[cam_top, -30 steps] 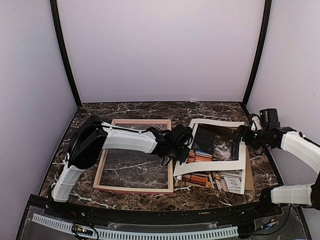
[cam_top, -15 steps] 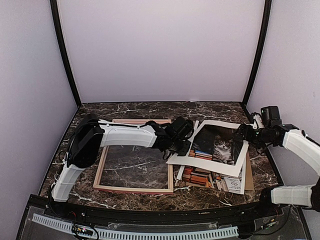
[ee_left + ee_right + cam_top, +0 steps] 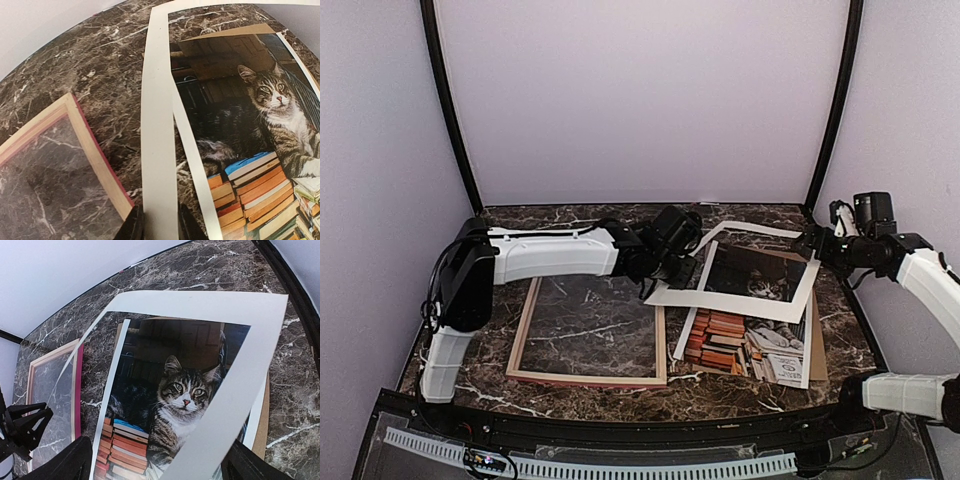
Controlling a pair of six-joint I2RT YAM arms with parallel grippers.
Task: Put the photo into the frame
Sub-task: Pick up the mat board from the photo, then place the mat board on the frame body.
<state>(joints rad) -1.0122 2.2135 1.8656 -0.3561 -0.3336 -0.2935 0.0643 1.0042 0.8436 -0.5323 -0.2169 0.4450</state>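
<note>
While the left claw [image 3: 160,226] pinches the white mat [image 3: 157,125] aloft, the photo [image 3: 240,140] lies beneath it; right claw [image 3: 157,462] gapes.

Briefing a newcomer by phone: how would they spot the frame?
On the dark marble table, look at the left half. A thin pale-wood rectangle lies flat there, the frame; marble shows through it, unlike the cat print at its right.

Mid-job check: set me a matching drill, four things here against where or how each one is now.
1 frame
2 white mat
3 photo
4 right end effector

A under the raised piece, on the brown board
B jaws wide open, far right
C lying flat, left side
D one edge pinched by the left end effector, raised

Pairs: 1-C, 2-D, 3-A, 4-B
</note>
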